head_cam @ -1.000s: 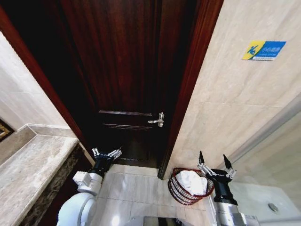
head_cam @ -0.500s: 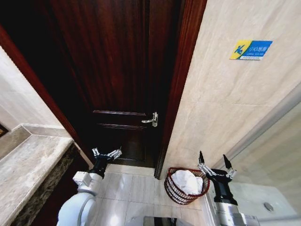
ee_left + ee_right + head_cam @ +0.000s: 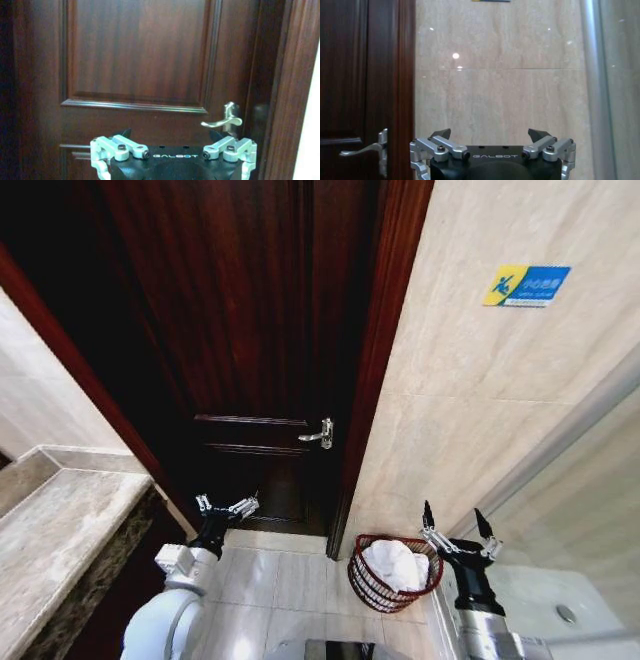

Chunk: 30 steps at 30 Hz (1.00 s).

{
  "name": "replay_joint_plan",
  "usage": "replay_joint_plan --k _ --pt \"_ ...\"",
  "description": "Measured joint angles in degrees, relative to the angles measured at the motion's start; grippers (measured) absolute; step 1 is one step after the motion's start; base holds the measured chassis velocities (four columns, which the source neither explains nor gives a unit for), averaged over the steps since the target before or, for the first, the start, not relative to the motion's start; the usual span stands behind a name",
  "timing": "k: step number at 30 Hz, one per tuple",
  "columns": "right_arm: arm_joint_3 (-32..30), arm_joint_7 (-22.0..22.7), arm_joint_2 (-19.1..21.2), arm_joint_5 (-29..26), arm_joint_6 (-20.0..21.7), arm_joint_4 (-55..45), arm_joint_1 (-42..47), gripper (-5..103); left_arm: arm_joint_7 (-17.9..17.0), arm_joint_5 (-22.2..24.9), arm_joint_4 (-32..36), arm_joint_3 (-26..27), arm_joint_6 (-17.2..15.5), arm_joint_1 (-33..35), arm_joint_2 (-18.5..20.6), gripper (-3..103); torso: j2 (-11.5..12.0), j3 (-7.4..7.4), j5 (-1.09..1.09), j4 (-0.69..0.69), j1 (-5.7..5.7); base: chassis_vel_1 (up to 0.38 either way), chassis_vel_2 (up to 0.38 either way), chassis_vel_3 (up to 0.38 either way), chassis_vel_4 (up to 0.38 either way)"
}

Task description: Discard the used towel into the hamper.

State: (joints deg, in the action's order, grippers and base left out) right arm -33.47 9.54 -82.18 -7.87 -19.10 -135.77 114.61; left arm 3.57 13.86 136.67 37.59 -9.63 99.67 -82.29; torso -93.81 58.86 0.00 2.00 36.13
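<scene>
— Where is your head camera looking from?
— From high up, tilted down at the floor, the dark wooden door (image 3: 250, 330) ahead and the tiled wall (image 3: 480, 410) beside it.
— And your wrist cameras?
— Both sit low and face forward. The left one looks at the door from nearby; the right one at the wall. All three share the door handle (image 3: 318, 434).
</scene>
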Motion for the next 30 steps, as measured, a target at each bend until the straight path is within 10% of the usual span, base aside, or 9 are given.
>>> replay_joint_plan --k 30 --pt "0.0 0.0 0.0 0.0 0.0 0.0 0.0 100 0.0 0.0 0.0 0.0 0.0 0.0 0.0 100 0.0 0.00 0.01 0.01 0.00 -0.035 -0.034 0.030 0.025"
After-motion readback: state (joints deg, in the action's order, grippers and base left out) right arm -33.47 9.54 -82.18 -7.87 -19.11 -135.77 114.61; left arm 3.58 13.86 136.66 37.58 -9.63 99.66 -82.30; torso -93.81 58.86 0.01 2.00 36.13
